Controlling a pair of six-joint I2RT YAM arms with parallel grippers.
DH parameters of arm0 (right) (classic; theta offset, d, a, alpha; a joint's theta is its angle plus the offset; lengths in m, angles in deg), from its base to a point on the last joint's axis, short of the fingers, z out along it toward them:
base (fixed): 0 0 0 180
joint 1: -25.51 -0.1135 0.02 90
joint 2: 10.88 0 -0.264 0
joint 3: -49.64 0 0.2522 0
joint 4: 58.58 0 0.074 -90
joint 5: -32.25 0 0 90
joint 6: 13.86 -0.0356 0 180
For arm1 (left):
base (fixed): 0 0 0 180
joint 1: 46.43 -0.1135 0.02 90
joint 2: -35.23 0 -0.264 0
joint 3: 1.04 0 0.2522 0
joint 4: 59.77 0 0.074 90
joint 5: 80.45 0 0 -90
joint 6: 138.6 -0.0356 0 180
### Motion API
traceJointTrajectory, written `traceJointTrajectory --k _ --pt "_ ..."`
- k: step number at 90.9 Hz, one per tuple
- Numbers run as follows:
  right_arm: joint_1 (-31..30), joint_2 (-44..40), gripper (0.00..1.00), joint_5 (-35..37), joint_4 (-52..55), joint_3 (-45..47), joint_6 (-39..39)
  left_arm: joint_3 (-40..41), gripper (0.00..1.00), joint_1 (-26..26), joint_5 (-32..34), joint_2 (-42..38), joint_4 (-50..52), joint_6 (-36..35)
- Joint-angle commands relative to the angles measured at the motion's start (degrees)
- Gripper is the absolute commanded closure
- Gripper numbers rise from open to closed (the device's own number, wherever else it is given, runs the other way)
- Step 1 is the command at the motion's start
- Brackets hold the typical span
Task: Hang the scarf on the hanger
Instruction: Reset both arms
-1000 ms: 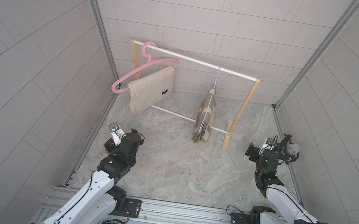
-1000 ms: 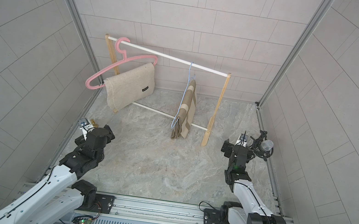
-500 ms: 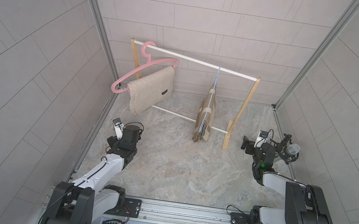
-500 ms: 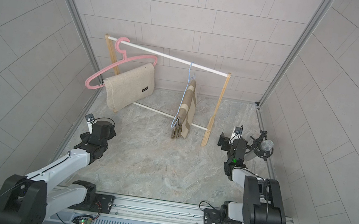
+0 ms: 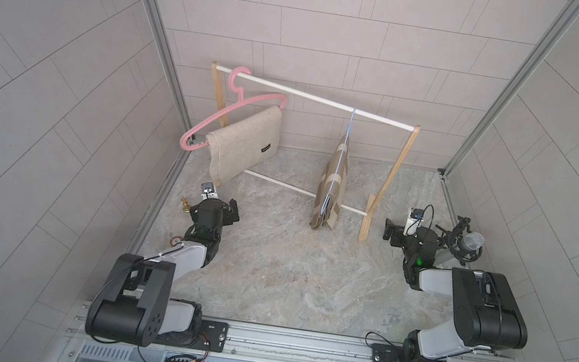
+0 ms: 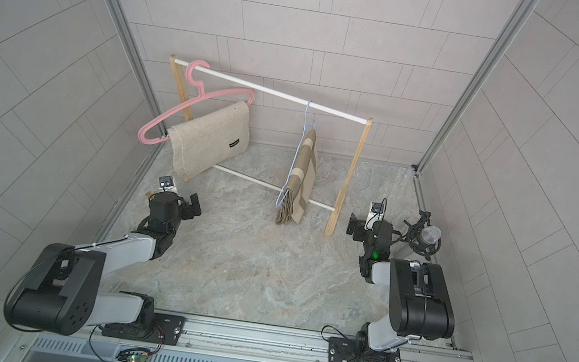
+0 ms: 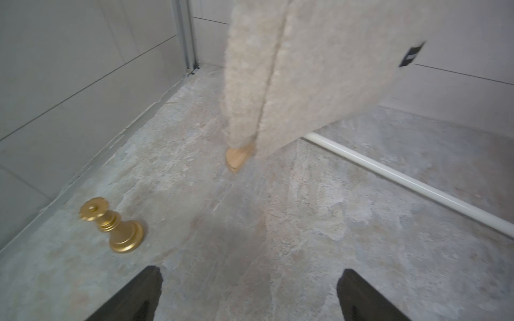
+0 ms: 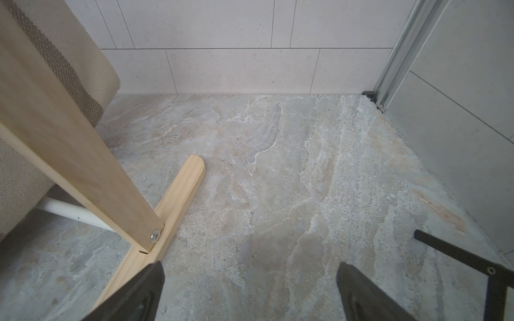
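The wooden rack (image 5: 402, 160) stands across the back of the marble-patterned desk (image 5: 286, 267), its left post near the back left corner and its right foot nearer the right edge. On the left end of its white top rail (image 5: 312, 96) hooks the pink hanger (image 5: 211, 121), tilted down toward the left edge. The cream scarf (image 5: 247, 140) hangs from the hanger, seemingly folded over its lower bar, though the cloth hides that bar. The scarf's lowest corner reaches down in front of the rack's left foot. Farther right along the rail hangs a striped scarf (image 5: 332, 180), its hem close to the desk. The left pincer (image 7: 249, 275) sits low near the left edge, in front of the cream scarf and apart from it, its jaws spread wide with only bare desk between them. A small gold stand (image 7: 114, 225) is upright close by, at the left edge. The right pincer (image 8: 250, 269) is low near the right edge, just beside the rack's right foot, likewise spread wide and empty. A microphone (image 5: 471, 242) stands at the right edge behind that arm.
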Motion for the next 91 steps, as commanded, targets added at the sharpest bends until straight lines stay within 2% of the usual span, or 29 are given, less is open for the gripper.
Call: traceJointTrajectory --k 1,19,33,91 --pt "0.2 -0.8 0.0 0.4 -0.2 -0.5 -0.5 1.9 0.0 -0.7 -6.7 2.7 -10.4 -3.6" --pt "0.2 -0.8 0.0 0.4 -0.2 -0.5 -0.4 2.1 0.0 -1.6 -10.2 9.7 -17.0 -4.3" --pt "0.1 -0.8 0.0 0.3 -0.3 -0.4 -0.3 -2.3 0.0 -1.6 -8.8 11.7 -10.9 -3.9" --pt "0.1 -0.8 0.0 0.3 0.0 -0.5 -0.4 -2.4 0.0 -1.3 -8.4 11.4 -10.6 -4.2"
